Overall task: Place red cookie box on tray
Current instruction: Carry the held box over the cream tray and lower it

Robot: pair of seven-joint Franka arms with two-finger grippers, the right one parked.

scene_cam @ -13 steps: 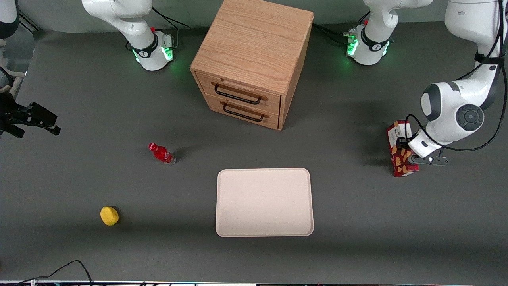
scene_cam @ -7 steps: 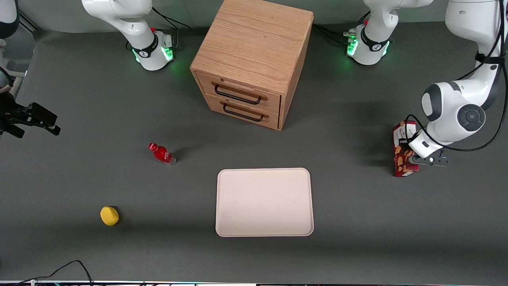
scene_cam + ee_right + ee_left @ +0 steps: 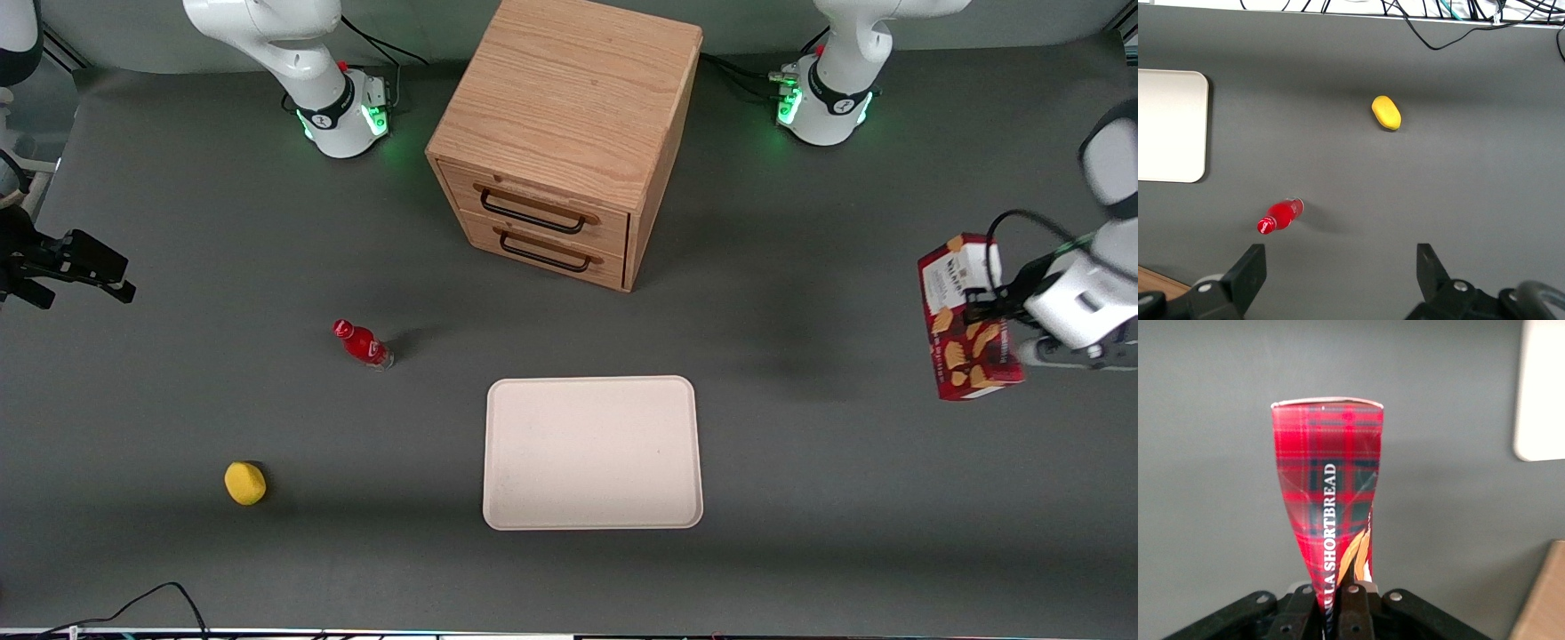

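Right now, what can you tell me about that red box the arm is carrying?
The red cookie box is a slim carton, red tartan on its narrow side, with a white label and tan biscuit pictures on its face. The gripper is clamped on it, holding it clear above the table at the working arm's end, sideways of the tray.

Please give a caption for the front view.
Left gripper holds slim dark-red cookie box above the table, cream-white tray empty.
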